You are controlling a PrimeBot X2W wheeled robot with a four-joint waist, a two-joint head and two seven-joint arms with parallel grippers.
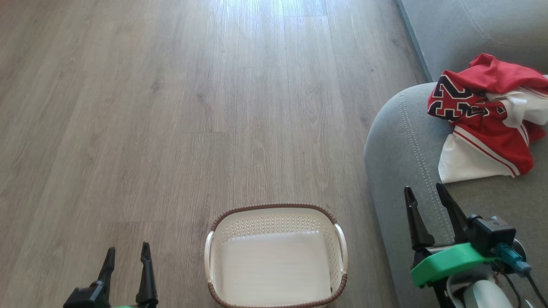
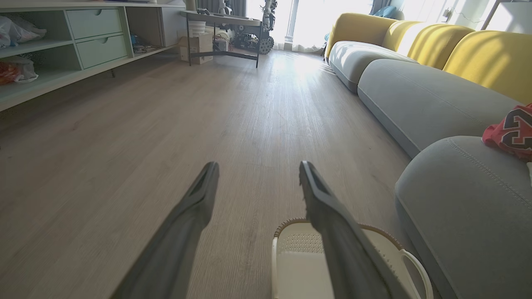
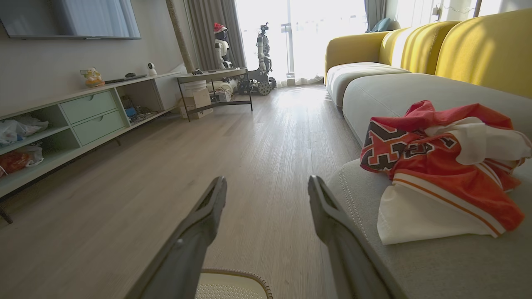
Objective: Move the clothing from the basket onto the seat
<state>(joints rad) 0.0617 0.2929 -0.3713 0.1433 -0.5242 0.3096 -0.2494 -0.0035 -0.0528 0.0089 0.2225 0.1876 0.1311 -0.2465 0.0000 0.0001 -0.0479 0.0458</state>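
At the right edge of the head view, the clothing [image 1: 483, 115] lies heaped on the seat [image 1: 402, 141]; the basket [image 1: 274, 205] sits empty.
The right gripper [image 1: 424, 187], fingers parted and holding nothing, is the nearer one: the heap lies up and right of it, running roughly up the frame. The left gripper [image 1: 129, 246], likewise agape and empty, sits far off, lower left. Shiny red cloth, crumpled, white trim and black-and-white numerals showing.

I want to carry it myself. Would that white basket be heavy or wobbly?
Probably light: the basket looks like thin holey plastic and has nothing inside. Likely stiff: its walls stand up unaided. Pushed, its flat bottom should slide on the smooth floor, not roll.
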